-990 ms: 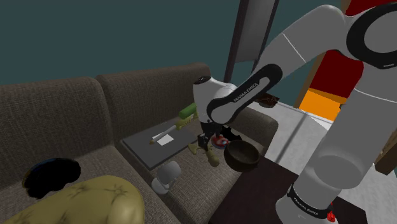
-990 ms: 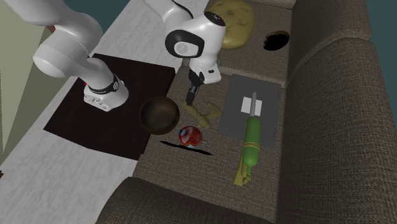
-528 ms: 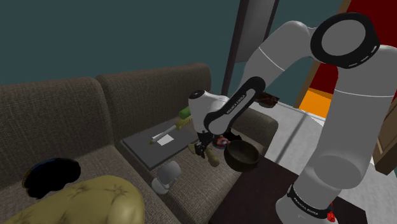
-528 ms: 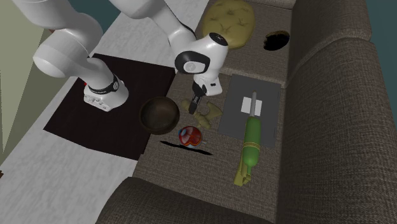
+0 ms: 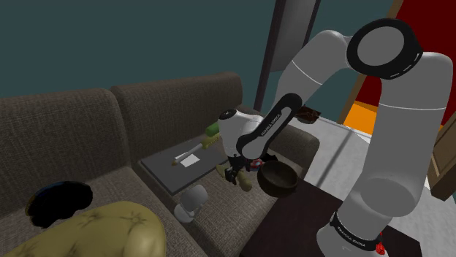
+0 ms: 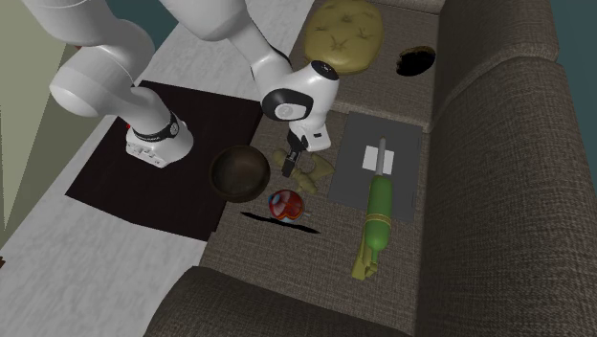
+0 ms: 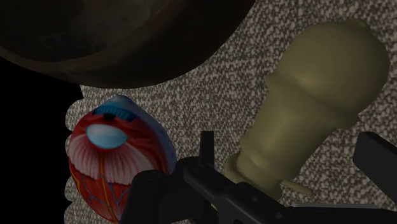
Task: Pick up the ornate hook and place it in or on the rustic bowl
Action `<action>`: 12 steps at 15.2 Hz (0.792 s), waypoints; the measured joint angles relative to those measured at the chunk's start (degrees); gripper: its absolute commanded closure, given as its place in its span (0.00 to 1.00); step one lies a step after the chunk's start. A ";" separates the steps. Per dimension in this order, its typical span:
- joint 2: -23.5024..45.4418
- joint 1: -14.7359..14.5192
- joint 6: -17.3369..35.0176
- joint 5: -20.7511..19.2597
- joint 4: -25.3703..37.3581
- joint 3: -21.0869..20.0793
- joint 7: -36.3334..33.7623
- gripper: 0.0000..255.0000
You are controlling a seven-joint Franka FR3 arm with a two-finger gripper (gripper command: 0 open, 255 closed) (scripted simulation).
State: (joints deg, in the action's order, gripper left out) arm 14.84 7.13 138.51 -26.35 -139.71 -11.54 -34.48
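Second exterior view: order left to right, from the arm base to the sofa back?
arm base → bowl → hook → green object → backrest. The ball and the tray are left out because they overlap others.

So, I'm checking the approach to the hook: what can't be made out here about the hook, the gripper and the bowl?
Wrist view: the olive-green ornate hook has its lower end hidden behind the black gripper; the dark brown round bowl is cut off by the edge.
Shoulder view: the white arm covers part of the hook.
Second exterior view: finger-to-hook contact is too small and dark to read.
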 measured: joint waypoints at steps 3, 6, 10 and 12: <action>0.01 0.00 0.02 -0.02 -0.01 0.01 0.00 1.00; 0.01 0.01 0.01 -0.01 -0.02 0.01 -0.01 1.00; 0.02 0.01 0.01 -0.02 -0.01 0.02 -0.01 1.00; 0.01 0.00 0.01 -0.01 -0.02 0.01 -0.01 1.00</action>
State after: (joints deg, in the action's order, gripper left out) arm 14.86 7.13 138.52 -26.37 -139.73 -11.53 -34.50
